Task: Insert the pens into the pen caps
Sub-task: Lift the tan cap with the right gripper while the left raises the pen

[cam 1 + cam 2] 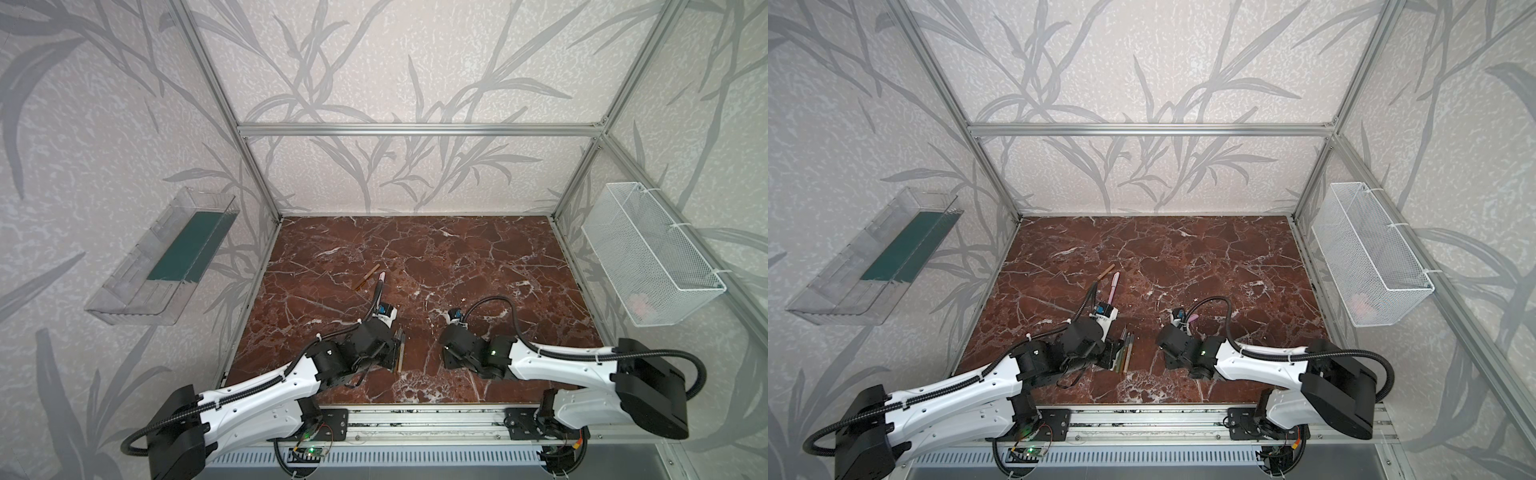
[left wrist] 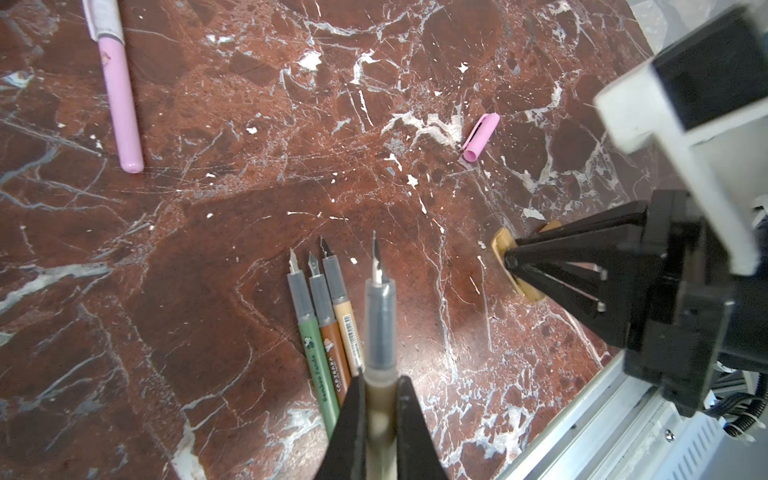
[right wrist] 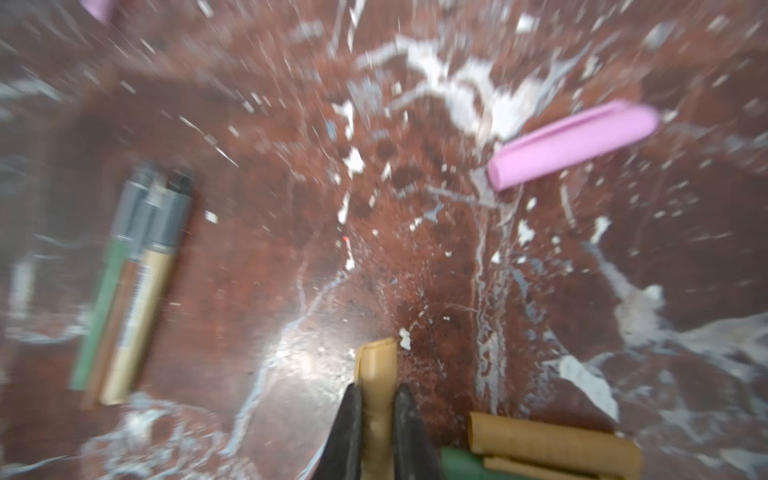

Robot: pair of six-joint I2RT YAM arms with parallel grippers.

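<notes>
In both top views the left arm point(image 1: 257, 386) and right arm point(image 1: 552, 357) reach in from the lower corners over the red marble table point(image 1: 457, 249). Leaf-patterned walls point(image 1: 415, 62) carry a tray point(image 1: 124, 266) and basket point(image 1: 648, 253).

Left wrist view: the left gripper point(image 2: 380, 382), bottom centre, is clamped on an olive pen point(image 2: 379, 316). Left of it lie a green pen point(image 2: 318, 357), "Bamboo Panda", a brown pen point(image 2: 334, 353), "CAPYBARA", and a tan pen point(image 2: 350, 332). At right the right gripper point(image 2: 509, 262) pinches a tan cap point(image 2: 500, 243).

Right wrist view, blurred: that cap is clamped bottom centre; a pink cap point(image 3: 573, 143) lies upper right.
</notes>
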